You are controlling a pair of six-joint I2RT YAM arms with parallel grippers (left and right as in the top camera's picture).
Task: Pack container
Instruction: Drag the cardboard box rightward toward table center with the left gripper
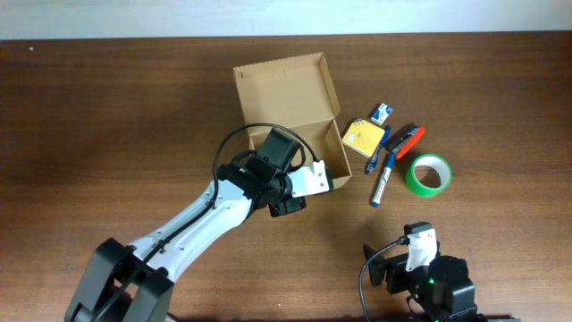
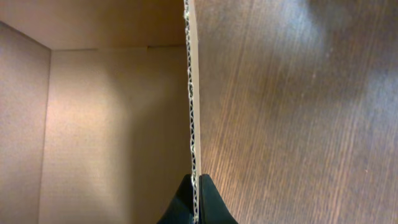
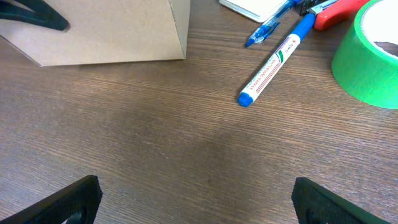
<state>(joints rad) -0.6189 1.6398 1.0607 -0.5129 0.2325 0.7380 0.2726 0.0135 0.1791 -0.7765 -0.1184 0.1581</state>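
Observation:
The container [image 1: 286,94] is a tan cardboard box at the table's middle, with its flap lid standing open at the back. My left gripper [image 1: 338,179] is shut on the container's front wall. In the left wrist view the two black fingertips [image 2: 208,202] pinch the corrugated wall edge [image 2: 191,106], with the bare box interior [image 2: 106,137] to its left. My right gripper [image 1: 420,243] hovers low near the table's front edge. Its jaws [image 3: 199,202] stand wide open over bare wood, holding nothing. The container's outer wall [image 3: 106,34] shows at the far left of the right wrist view.
Right of the box lie a yellow pad [image 1: 364,137], a blue pen [image 1: 375,156], a red-orange tool [image 1: 407,141], a small blue-white item [image 1: 382,113], a blue marker [image 1: 382,183] [image 3: 273,65] and a green tape roll [image 1: 429,173] [image 3: 370,56].

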